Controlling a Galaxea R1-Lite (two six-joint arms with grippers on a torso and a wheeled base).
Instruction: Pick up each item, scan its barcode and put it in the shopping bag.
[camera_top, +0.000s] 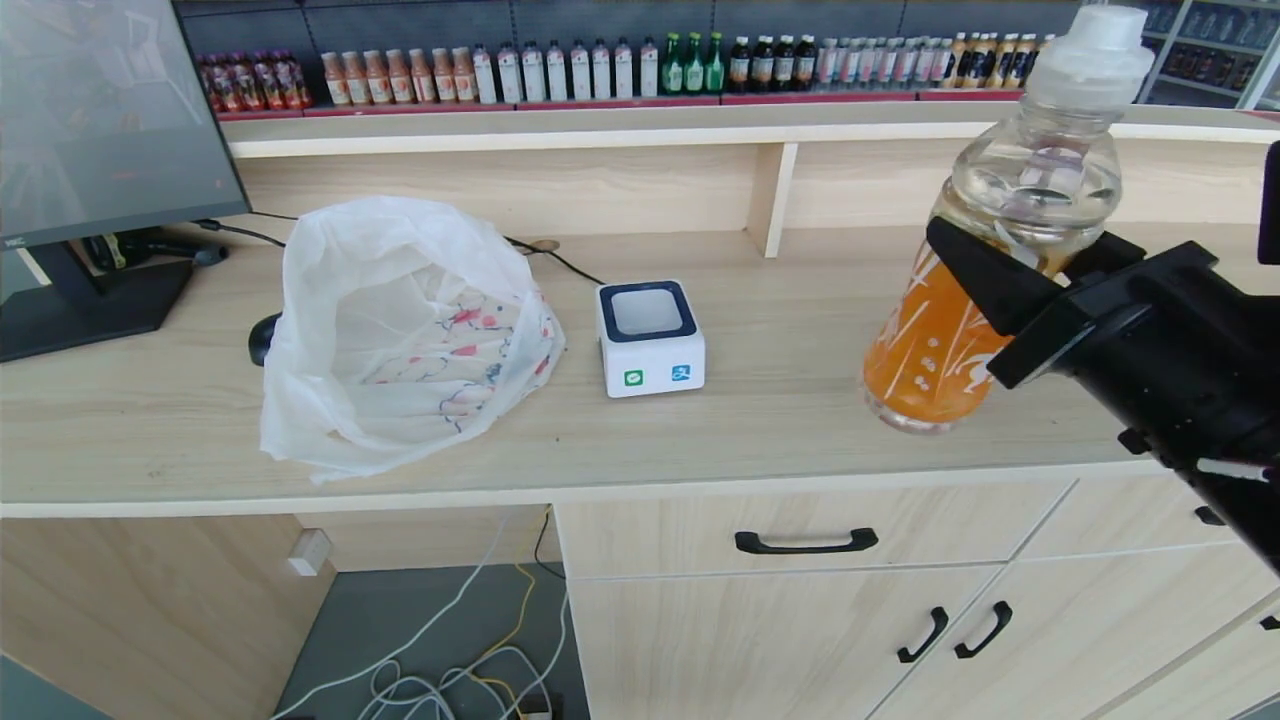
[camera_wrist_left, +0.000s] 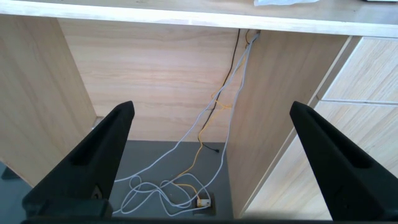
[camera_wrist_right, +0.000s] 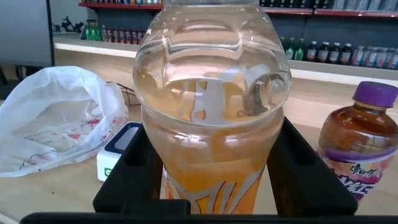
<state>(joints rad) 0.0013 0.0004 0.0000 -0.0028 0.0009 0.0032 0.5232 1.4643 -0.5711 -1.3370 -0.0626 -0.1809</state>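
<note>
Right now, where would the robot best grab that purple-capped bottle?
Probably take the purple-capped bottle around its wide body, below the shoulder, coming in level from the robot's side. It stands upright on the counter, and its neck and cap are narrower. The right gripper is shut on the orange bottle, so that likely gets bagged first.

My right arm (camera_top: 1190, 360), at the frame's right edge, is blocky matte black with a small white mark; my left gripper (camera_wrist_left: 210, 118) has tapered black wedge fingers (camera_wrist_left: 102, 158).
</note>
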